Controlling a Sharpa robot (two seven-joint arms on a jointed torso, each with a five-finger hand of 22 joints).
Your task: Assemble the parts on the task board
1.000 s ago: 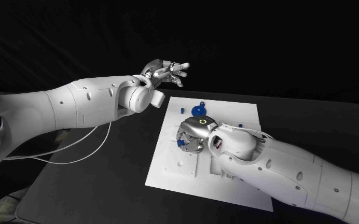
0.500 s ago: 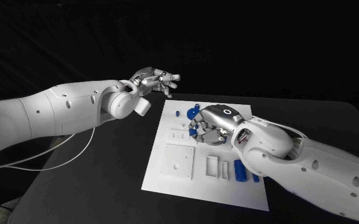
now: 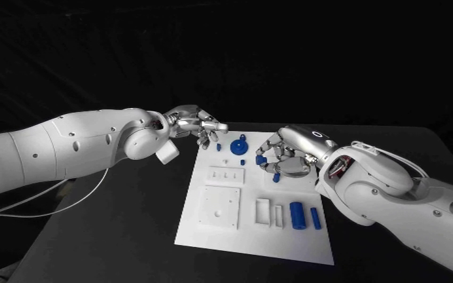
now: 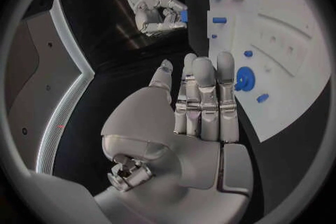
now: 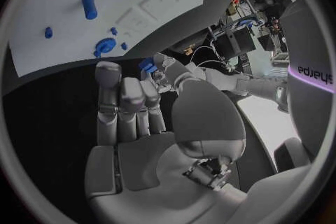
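The right hand (image 3: 283, 155) hangs over the far right part of the white task board (image 3: 222, 230), its fingers curled around a small blue part (image 3: 260, 160) that peeks out between the fingertips; the right wrist view shows the same blue piece (image 5: 148, 65) pinched at the tips of the thumb and a finger. A second short blue peg (image 3: 277, 177) shows just below the hand, and whether the hand is touching it cannot be told. The left hand (image 3: 194, 124) hovers at the board's far left corner, holding nothing; in the left wrist view its fingers (image 4: 206, 89) lie straight and pressed side by side, the thumb a little apart. On the board a round blue disc (image 3: 239, 145) stands near the far edge with small blue studs beside it, while a thick blue cylinder (image 3: 299, 214) and a thinner blue pin (image 3: 314, 217) lie near the right edge, next to pale rectangular recesses (image 3: 220, 207). The step in hand looks like passing the pinched part to the left hand. To do it well, the right hand should keep the pinch firm and the part's free end toward the left hand, hold it still above the board, and let go only once the left hand has a firm grip. The left hand would best stay clear of the right fingers, and close on the part's free end before drawing it away.
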